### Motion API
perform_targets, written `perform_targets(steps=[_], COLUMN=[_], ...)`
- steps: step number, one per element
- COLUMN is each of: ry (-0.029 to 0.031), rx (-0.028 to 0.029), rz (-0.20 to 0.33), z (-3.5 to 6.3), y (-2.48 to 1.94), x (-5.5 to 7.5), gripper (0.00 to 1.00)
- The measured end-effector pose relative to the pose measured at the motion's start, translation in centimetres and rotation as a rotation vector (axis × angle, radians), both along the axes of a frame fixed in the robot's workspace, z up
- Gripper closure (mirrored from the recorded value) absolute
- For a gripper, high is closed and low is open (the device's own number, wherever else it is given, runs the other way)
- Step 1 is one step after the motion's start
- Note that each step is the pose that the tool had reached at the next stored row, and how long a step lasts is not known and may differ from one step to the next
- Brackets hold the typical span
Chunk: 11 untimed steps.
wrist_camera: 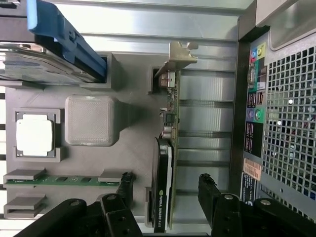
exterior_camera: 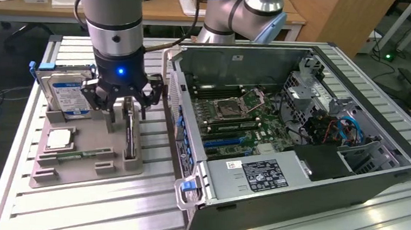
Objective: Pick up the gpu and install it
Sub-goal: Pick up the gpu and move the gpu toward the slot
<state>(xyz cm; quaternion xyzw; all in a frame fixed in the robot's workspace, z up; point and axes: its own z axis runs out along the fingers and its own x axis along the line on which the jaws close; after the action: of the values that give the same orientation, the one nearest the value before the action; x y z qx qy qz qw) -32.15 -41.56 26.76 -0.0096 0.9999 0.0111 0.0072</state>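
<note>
Single arm (exterior_camera: pixel 114 16) upright, wrist pointing straight down, blue light (exterior_camera: pixel 120 70) lit. Low gripper (exterior_camera: pixel 125 109), fingers (wrist_camera: pixel 209 192) spread wide apart.

Seeing black gripper (exterior_camera: pixel 125 111) low over grey plastic tray (exterior_camera: pixel 78 174), fingers spread either side of thin dark circuit card (exterior_camera: pixel 128 137) standing on edge. Noting silver blue-white-labelled hard drive (exterior_camera: pixel 69 97) upright in same tray, open black computer case (exterior_camera: pixel 295 181) beside it toward exterior view's right.
</note>
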Motion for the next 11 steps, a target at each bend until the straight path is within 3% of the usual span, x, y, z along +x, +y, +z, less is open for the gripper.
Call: perform_targets(steps=[11], ry=[0.0], rx=[-0.0004], rz=[0.0], z=[-1.81], y=[-0.04], x=[0.1], gripper=[0.35])
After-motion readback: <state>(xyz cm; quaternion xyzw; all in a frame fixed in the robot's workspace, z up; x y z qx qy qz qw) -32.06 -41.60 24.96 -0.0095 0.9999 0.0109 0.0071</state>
